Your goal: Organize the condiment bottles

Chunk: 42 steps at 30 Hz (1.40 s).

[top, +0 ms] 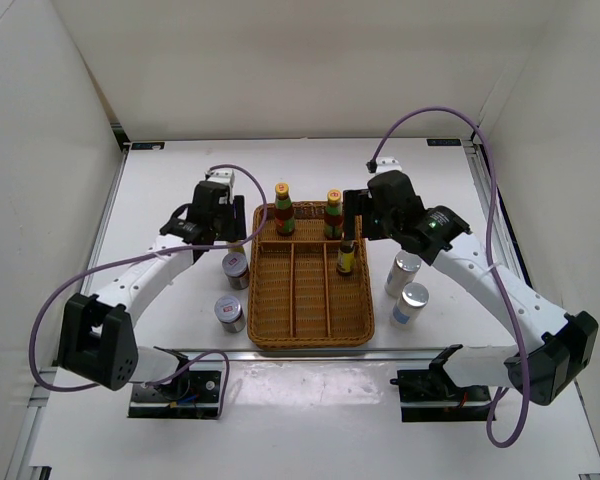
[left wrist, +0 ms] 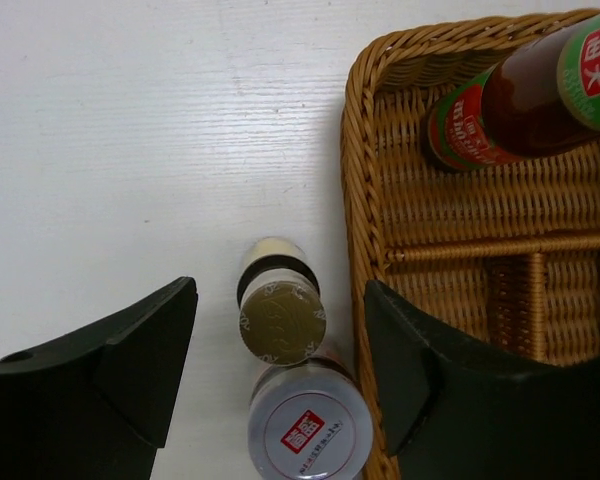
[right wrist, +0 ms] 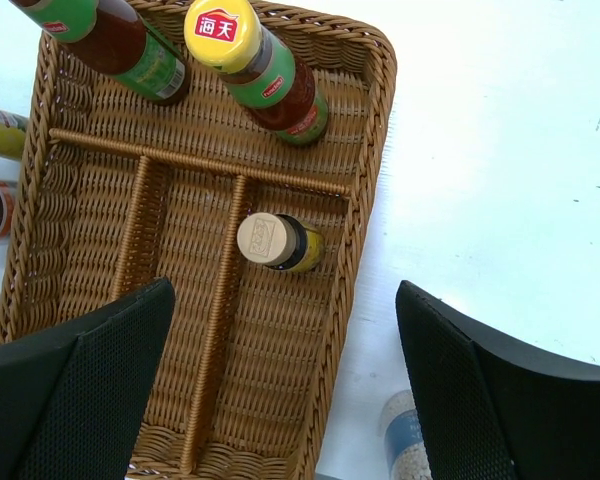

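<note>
Your left gripper [left wrist: 280,285] is just outside the wicker tray's [left wrist: 365,200] left wall. Its fingers [left wrist: 130,370] are spread wide, and a small dark bottle [left wrist: 282,318] stands on the tabletop [left wrist: 130,120] between them. It's not touching either finger as far as I can see. A silver-lidded jar [left wrist: 310,435] is right up against that bottle, and a second jar [top: 229,313] sits further along the same side of the tray.

Your right gripper [right wrist: 285,288] hangs over the tray's right-hand lane, fingers [right wrist: 460,370] wide apart too, gripping nothing. Under it, the other small dark bottle [right wrist: 275,242] stands upright in that lane, just beside the cross divider. Both tall sauce bottles [top: 283,210] [top: 333,215] are upright in the tray's far cross section. Two more jars [top: 404,273] [top: 413,303] stand just off the tray's right wall.
</note>
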Motion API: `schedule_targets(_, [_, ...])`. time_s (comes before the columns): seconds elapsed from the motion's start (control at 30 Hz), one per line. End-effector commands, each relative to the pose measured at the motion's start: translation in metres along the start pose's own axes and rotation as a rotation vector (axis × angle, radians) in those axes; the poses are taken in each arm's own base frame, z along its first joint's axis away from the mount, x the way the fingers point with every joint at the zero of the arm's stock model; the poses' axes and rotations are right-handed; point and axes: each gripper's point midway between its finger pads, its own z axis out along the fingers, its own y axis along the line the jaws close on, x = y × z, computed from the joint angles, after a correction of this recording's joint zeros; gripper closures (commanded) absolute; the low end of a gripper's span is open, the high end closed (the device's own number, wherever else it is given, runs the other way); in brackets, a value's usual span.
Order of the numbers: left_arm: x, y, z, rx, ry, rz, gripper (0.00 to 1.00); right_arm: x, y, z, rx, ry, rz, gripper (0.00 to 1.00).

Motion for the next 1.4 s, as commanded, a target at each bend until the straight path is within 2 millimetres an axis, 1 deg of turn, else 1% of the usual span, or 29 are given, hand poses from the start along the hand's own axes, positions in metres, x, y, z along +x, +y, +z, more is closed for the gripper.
schedule_targets(0.0, [-0.016, -0.006, -0.005, 0.002, -0.031, -0.030, 0.29, -0.015, -0.001, -0.013, 0.000, -0.053, 0.001, 0.06])
schedule_targets(0.07, [-0.015, -0.005, 0.002, -0.012, -0.018, -0.036, 0.37, -0.014, -0.003, -0.013, 0.012, -0.048, -0.010, 0.06])
schedule_targets(0.1, [-0.014, -0.004, 0.004, -0.024, -0.007, -0.034, 0.45, -0.014, -0.003, -0.013, 0.012, -0.048, -0.010, 0.05])
schedule_targets(0.2, [-0.016, -0.005, 0.005, -0.024, -0.009, -0.043, 0.52, -0.014, -0.006, -0.013, 0.022, -0.051, -0.019, 0.05])
schedule_targets(0.23, [-0.015, -0.002, 0.005, -0.038, -0.003, -0.041, 0.59, -0.015, -0.007, -0.013, 0.031, -0.055, -0.019, 0.05])
schedule_targets(0.37, [-0.032, -0.003, -0.006, -0.068, -0.041, -0.034, 0.75, -0.018, -0.009, -0.017, 0.036, -0.066, -0.017, 0.05])
schedule_targets(0.4, [-0.044, -0.003, -0.016, -0.072, -0.059, -0.047, 0.78, -0.018, -0.009, -0.017, 0.036, -0.066, -0.017, 0.05])
schedule_targets(0.43, [-0.052, -0.006, -0.024, -0.069, -0.075, -0.045, 0.85, -0.018, -0.009, -0.017, 0.037, -0.066, -0.026, 0.05])
schedule_targets(0.53, [-0.093, -0.023, -0.065, -0.007, -0.185, -0.054, 0.89, -0.023, -0.014, -0.024, 0.052, -0.093, -0.019, 0.05])
schedule_targets(0.57, [-0.106, -0.036, -0.085, 0.049, -0.233, -0.052, 0.89, -0.023, -0.014, -0.024, 0.052, -0.094, -0.019, 0.05])
schedule_targets(0.6, [-0.114, -0.046, -0.097, 0.088, -0.260, -0.050, 0.89, -0.026, -0.017, -0.027, 0.065, -0.109, -0.015, 0.04])
schedule_targets(0.63, [-0.128, -0.058, -0.113, 0.143, -0.299, -0.050, 0.89, -0.023, -0.019, -0.026, 0.076, -0.104, -0.017, 0.04])
schedule_targets(0.67, [-0.133, -0.068, -0.123, 0.185, -0.318, -0.044, 0.89, -0.024, -0.021, -0.026, 0.085, -0.107, -0.017, 0.02])
schedule_targets(0.7, [-0.132, -0.090, -0.133, 0.260, -0.315, -0.019, 0.89, -0.023, -0.025, -0.025, 0.098, -0.100, -0.013, 0.02])
schedule_targets(0.77, [-0.129, -0.111, -0.145, 0.331, -0.310, -0.002, 0.89, -0.024, -0.029, -0.025, 0.106, -0.101, -0.006, 0.01])
schedule_targets(0.8, [-0.120, -0.133, -0.154, 0.410, -0.290, 0.030, 0.89, -0.022, -0.033, -0.025, 0.118, -0.093, 0.006, 0.01])
schedule_targets(0.87, [-0.102, -0.153, -0.158, 0.479, -0.248, 0.058, 0.89, -0.025, -0.037, -0.027, 0.123, -0.102, 0.016, 0.01])
schedule_targets(0.9, [-0.089, -0.173, -0.161, 0.523, -0.220, 0.094, 0.89, -0.023, -0.041, -0.027, 0.135, -0.093, 0.019, 0.01])
schedule_targets(1.0, [-0.059, -0.201, -0.160, 0.575, -0.160, 0.170, 0.89, -0.024, -0.051, -0.030, 0.156, -0.097, 0.036, 0.01])
schedule_targets(1.03, [-0.053, -0.218, -0.172, 0.622, -0.176, 0.203, 0.89, -0.027, -0.055, -0.033, 0.164, -0.108, 0.048, 0.01])
schedule_targets(1.07, [-0.043, -0.228, -0.170, 0.639, -0.160, 0.222, 0.89, -0.026, -0.054, -0.033, 0.156, -0.105, 0.048, 0.01])
schedule_targets(1.1, [-0.039, -0.235, -0.168, 0.634, -0.165, 0.243, 0.89, -0.025, -0.059, -0.034, 0.167, -0.105, 0.047, 0.01])
schedule_targets(1.13, [-0.032, -0.248, -0.174, 0.660, -0.167, 0.262, 0.89, -0.024, -0.063, -0.033, 0.172, -0.095, 0.053, 0.01])
schedule_targets(1.2, [-0.025, -0.264, -0.167, 0.668, -0.174, 0.274, 0.89, -0.022, -0.066, -0.034, 0.174, -0.094, 0.061, 0.01])
schedule_targets(1.23, [-0.020, -0.273, -0.169, 0.686, -0.175, 0.283, 0.89, -0.022, -0.069, -0.034, 0.176, -0.092, 0.069, 0.01])
schedule_targets(1.27, [-0.024, -0.279, -0.166, 0.695, -0.191, 0.274, 0.89, -0.019, -0.071, -0.032, 0.174, -0.081, 0.073, 0.01])
schedule_targets(1.3, [-0.019, -0.285, -0.165, 0.704, -0.187, 0.282, 0.89, -0.017, -0.075, -0.032, 0.186, -0.073, 0.078, 0.01])
schedule_targets(1.33, [-0.009, -0.293, -0.156, 0.700, -0.164, 0.299, 0.89, -0.018, -0.073, -0.035, 0.171, -0.078, 0.080, 0.01])
schedule_targets(1.37, [-0.007, -0.296, -0.151, 0.696, -0.155, 0.304, 0.89, -0.018, -0.076, -0.035, 0.179, -0.079, 0.087, 0.01])
